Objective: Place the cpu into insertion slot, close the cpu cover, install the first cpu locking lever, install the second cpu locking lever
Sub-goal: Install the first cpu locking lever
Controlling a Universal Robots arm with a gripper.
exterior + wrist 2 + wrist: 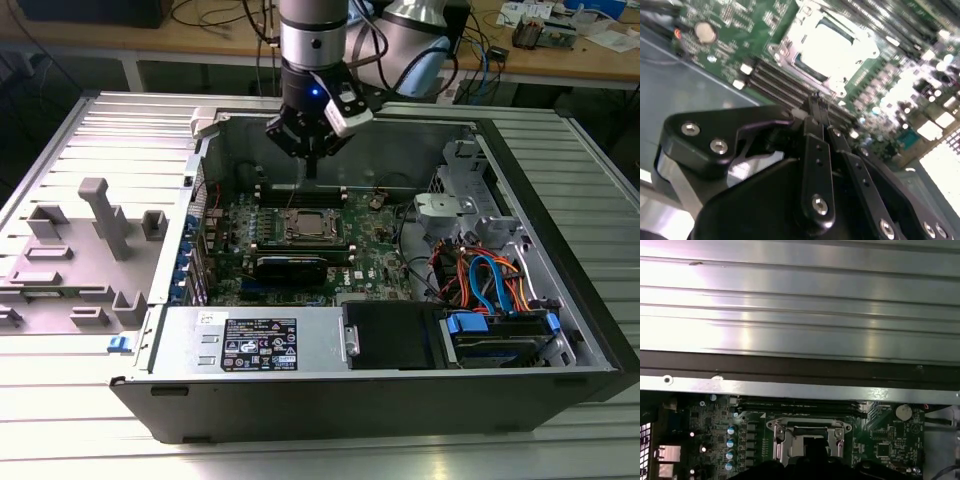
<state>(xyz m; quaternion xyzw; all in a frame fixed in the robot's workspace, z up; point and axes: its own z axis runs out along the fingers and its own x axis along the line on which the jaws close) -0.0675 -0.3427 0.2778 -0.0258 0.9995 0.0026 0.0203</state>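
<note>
Above the green motherboard (pixel 372 262) hangs the gripper (pixel 311 174), fingers (pixel 816 145) pinched together on nothing; at its six o'clock in the exterior view, the cpu (pixel 306 228) sits in the insertion slot (pixel 341 231)

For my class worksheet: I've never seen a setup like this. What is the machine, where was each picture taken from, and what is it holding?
It is a robot arm working over an open computer case lying on a metal table. The exterior view looks on from outside; both wrist views ride on the arm, looking down at the green motherboard. Its end effector hangs near the square insertion slot, closed, holding nothing. The silvery cpu sits in that slot.
</note>
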